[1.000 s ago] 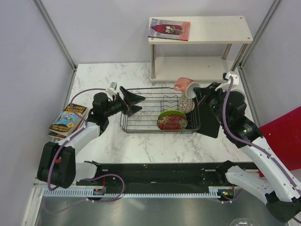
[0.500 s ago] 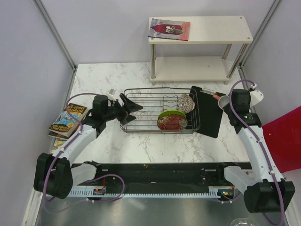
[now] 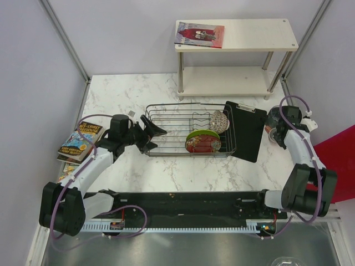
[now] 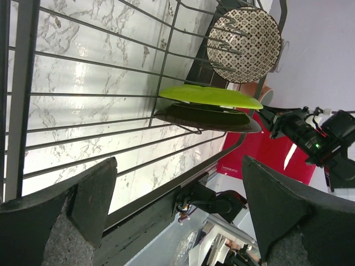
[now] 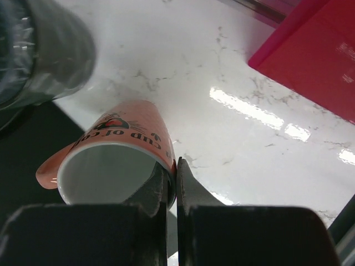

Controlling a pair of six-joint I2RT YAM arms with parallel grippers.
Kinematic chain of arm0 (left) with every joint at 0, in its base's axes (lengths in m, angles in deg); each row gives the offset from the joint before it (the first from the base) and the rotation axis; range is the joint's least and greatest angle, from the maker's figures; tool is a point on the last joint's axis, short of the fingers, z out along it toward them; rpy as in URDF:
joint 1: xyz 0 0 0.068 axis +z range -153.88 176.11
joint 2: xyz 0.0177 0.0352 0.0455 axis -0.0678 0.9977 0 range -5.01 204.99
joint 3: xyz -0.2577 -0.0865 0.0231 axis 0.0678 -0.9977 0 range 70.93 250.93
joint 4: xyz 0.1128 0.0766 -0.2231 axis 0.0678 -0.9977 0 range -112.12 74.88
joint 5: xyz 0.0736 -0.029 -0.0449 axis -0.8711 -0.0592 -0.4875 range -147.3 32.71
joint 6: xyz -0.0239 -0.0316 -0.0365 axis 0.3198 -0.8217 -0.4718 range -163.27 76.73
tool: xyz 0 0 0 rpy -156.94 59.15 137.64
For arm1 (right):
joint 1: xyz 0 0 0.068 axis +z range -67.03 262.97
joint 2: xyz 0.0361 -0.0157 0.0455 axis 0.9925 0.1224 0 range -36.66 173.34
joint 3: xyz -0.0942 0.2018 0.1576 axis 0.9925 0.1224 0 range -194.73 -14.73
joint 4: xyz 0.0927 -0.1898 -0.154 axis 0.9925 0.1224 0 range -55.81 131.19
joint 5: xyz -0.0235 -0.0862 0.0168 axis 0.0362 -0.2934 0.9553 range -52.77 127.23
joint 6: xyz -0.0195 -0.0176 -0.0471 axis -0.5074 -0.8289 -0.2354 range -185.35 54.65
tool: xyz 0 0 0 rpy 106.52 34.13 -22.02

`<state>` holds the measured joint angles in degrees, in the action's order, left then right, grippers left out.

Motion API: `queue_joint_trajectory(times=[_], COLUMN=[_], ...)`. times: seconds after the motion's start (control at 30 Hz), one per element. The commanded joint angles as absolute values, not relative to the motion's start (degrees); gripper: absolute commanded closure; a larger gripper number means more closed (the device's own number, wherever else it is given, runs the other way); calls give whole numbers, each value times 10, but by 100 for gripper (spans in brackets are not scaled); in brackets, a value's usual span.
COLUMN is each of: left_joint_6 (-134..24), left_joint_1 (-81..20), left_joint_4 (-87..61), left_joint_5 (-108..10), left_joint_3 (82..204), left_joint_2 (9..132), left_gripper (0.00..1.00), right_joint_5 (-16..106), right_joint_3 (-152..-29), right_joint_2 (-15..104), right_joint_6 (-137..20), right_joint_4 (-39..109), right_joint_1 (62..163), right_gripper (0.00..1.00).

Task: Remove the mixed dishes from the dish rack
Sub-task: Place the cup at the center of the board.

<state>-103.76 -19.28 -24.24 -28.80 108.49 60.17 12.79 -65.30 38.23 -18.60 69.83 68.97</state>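
Right of the dish rack (image 3: 172, 141), small pink cup (image 5: 119, 160) is clamped rim-first by right pincer (image 5: 172, 169); left pincer (image 3: 152, 134) is spread open.

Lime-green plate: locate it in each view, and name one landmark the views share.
Top external: the lime-green plate stands on edge in the right half of the dish rack.
Left wrist: right of centre, seen edge-on through the rack wires.
Right wrist: not in it.
Shared landmark: the patterned bowl, beside the plate in both views that show it.
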Motion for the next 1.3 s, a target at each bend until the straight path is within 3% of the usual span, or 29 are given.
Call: queue_joint_trajectory(times=[0.0, 0.47, 0.63, 0.8, 1.13, 1.23, 1.27], left_joint_6=[-1019, -1008, -1007, -1006, -1003, -1003, -1003], left_joint_1=[-192, -192, -192, -192, -192, -192, -193], left_joint_4=[-265, -277, -276, -276, -275, -275, -275], left_joint_5=[-295, -288, -283, -276, -267, -266, -265], left_joint_3=[1093, 1078, 1078, 1079, 1070, 1069, 1069], left_joint_2=[589, 579, 591, 593, 588, 586, 586], left_gripper=[1, 1, 1, 1, 1, 1, 1], right_joint_5=[116, 178, 196, 207, 217, 225, 228], right_joint_3=[-698, -754, -741, -723, -677, -673, -675], right_joint_2=[425, 553, 542, 527, 510, 499, 499], right_joint_6=[-175, -203, -203, -203, -199, -199, -199], right_joint_4=[686, 667, 659, 653, 637, 629, 630], right_joint_1=[663, 627, 627, 627, 623, 621, 620], right_gripper=[100, 100, 89, 70, 64, 82, 100])
